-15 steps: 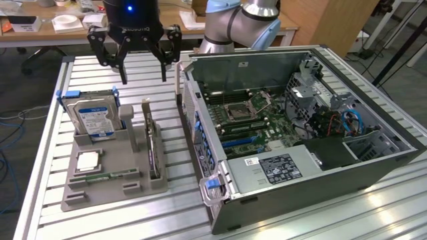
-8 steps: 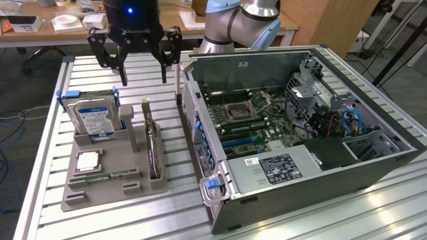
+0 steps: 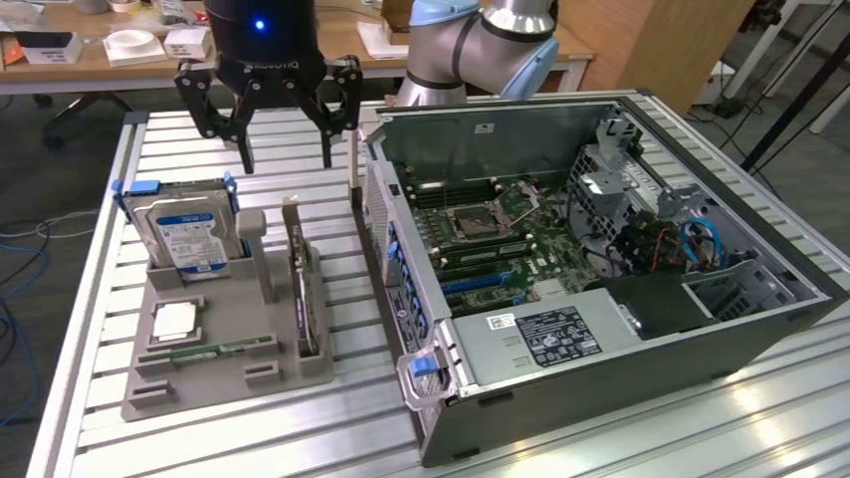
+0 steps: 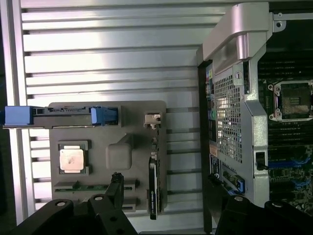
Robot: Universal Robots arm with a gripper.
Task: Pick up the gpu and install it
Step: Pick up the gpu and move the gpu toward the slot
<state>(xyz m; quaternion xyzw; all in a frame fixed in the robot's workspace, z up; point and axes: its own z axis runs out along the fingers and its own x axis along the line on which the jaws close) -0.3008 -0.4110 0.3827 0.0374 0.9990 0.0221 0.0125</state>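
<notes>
The gpu (image 3: 305,294) is a thin dark card standing on edge in a slot of the grey holder (image 3: 226,383), its silvery bracket (image 3: 290,214) at the far end. In the wrist view the gpu (image 4: 153,191) runs along the holder's edge nearest the computer case. My gripper (image 3: 286,164) hangs open above the slatted table, behind the holder's far end and apart from the card. Nothing is between its black fingers (image 4: 115,183).
The holder also carries a hard drive (image 3: 186,234) with blue side rails, a square processor (image 3: 174,321) and a green memory stick (image 3: 213,349). An open computer case (image 3: 718,329) lies at the exterior view's right, motherboard (image 3: 492,249) exposed. Desks and cables stand beyond the table.
</notes>
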